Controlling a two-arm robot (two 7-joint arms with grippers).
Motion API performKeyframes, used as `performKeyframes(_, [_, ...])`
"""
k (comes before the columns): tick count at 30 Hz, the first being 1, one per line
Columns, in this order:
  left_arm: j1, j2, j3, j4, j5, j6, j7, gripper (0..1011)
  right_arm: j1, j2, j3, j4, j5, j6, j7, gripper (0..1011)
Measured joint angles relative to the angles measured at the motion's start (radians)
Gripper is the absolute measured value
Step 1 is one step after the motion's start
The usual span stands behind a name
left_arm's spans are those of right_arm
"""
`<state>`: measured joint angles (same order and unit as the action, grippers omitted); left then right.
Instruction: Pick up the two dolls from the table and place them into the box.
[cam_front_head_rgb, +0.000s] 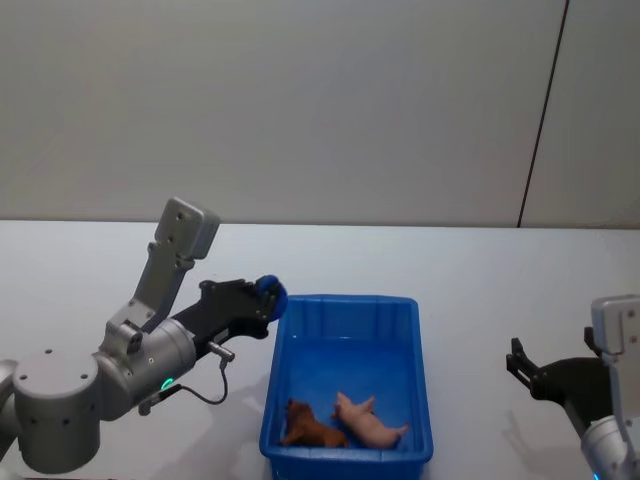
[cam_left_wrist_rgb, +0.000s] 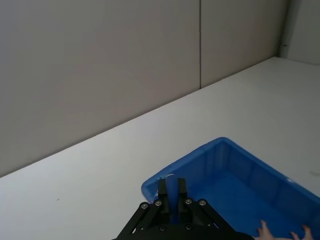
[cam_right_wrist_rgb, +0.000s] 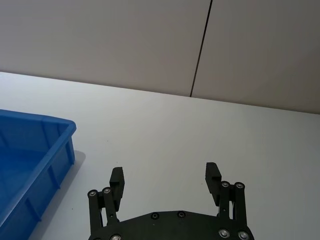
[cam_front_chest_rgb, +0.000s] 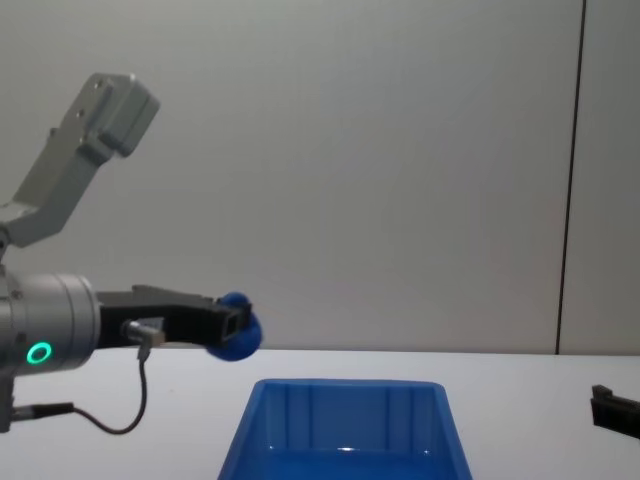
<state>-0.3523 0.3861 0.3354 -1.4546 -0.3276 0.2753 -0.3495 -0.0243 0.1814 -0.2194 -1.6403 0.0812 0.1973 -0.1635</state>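
Note:
A rounded blue doll hangs in the air just over the far left corner of the blue box, pinched in my left gripper, which is shut on it. From the chest view the blue doll and left gripper are above the box rim. A shaggy brown doll and a pale pink doll lie inside the box at its near end. My right gripper is open with nothing between its fingers, low over the table right of the box.
The white table runs back to a plain grey wall. Bare tabletop lies between the box and my right gripper. A cable loops under the left forearm.

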Motion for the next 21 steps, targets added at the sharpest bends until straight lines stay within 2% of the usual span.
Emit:
performKeyframes(6, [-0.011,-0.005,0.005,0.002,-0.007,-0.027,-0.07,203,0.0,0.0,0.0,0.0,0.0,0.0,0.0,1001])
performKeyframes(9, [-0.017,-0.009,0.009,0.01,-0.019,-0.05,-0.122,316,0.0,0.0,0.0,0.0,0.0,0.0,0.0,1001])
performKeyframes(10, [-0.018,-0.01,0.011,0.012,-0.022,-0.055,-0.131,316,0.0,0.0,0.0,0.0,0.0,0.0,0.0,1001])
performKeyframes(13, [-0.021,-0.014,0.015,0.017,-0.032,-0.073,-0.163,464,0.0,0.0,0.0,0.0,0.0,0.0,0.0,1001])
performKeyframes(20, [-0.025,-0.02,0.022,0.025,-0.047,-0.1,-0.212,668,0.0,0.0,0.0,0.0,0.0,0.0,0.0,1001])
performKeyframes(21, [-0.025,-0.021,0.023,0.026,-0.049,-0.104,-0.219,734,0.0,0.0,0.0,0.0,0.0,0.0,0.0,1001])
